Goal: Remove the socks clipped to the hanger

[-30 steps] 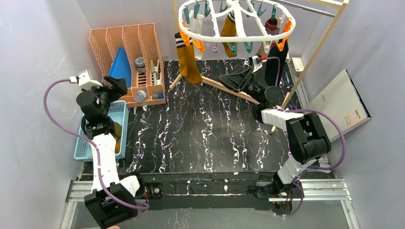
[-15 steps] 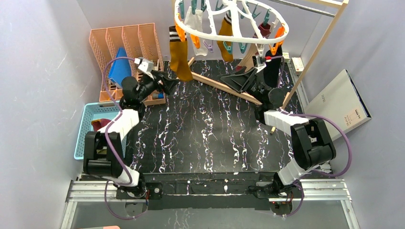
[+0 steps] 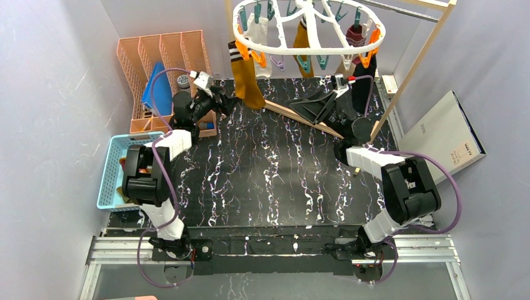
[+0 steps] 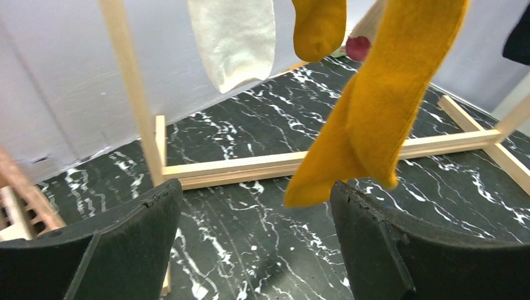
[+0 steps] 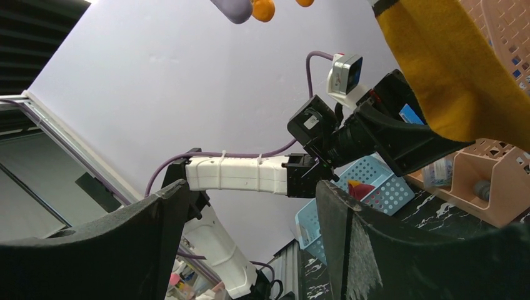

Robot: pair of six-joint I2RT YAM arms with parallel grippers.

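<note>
The white oval hanger (image 3: 282,48) hangs at the top with orange and teal clips and several socks on it. A long mustard sock (image 3: 247,80) dangles from its left rim, with a white sock (image 3: 257,27) and a black sock (image 3: 360,89) further round. My left gripper (image 3: 226,100) is open just left of the mustard sock. In the left wrist view the sock's toe (image 4: 375,106) hangs just beyond the right finger, and nothing lies between the jaws of the left gripper (image 4: 253,187). My right gripper (image 3: 299,106) is open and empty under the hanger's middle, facing left (image 5: 250,187).
A blue basket (image 3: 112,181) at the left edge holds socks. A peach desk organiser (image 3: 165,69) stands behind the left gripper. The wooden frame (image 3: 409,78) carries the hanger, and its base bar (image 4: 250,167) lies on the marble mat. A white box (image 3: 447,134) sits at the right.
My left arm has swung from over the blue basket rightward and forward to the mustard sock. The hanger has swayed slightly. The right arm has barely moved.
</note>
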